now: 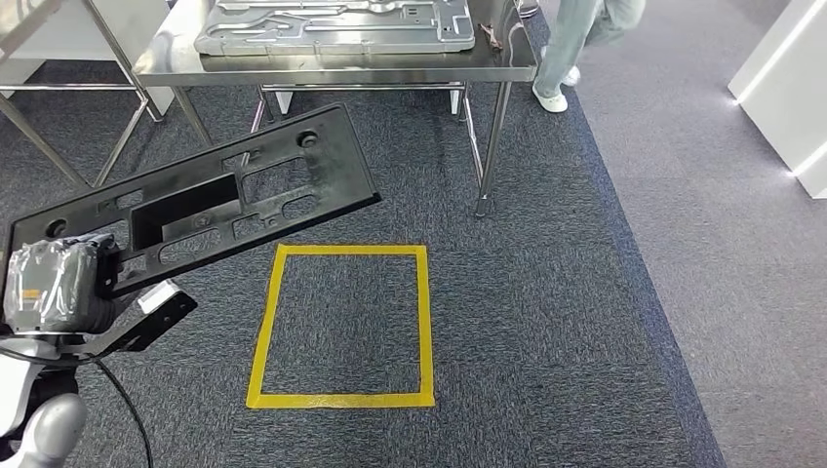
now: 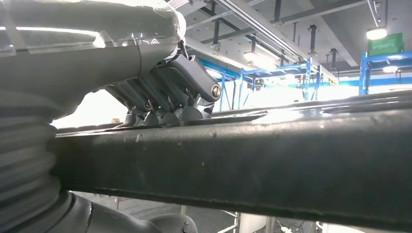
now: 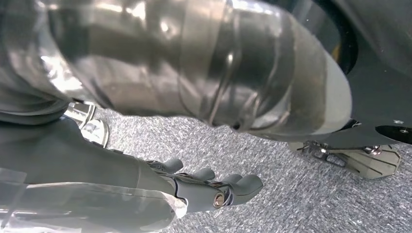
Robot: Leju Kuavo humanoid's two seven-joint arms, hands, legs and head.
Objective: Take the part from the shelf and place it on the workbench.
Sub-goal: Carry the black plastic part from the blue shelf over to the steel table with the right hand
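Black plastic made up the long part [image 1: 210, 200], full of holes and looking stiff and light. The left robot hand [image 1: 59, 283] held it by its near left end, fingers [image 2: 165, 104] pressed on its top face, so the far end stuck out in the air and might wobble. A hold nearer the middle would feel steadier. The right robot hand [image 3: 209, 187] hung low over the carpet, holding nothing, fingers loosely apart. The counter [image 1: 341, 63] stood far ahead, with a grey metal tray [image 1: 332, 24] on it.
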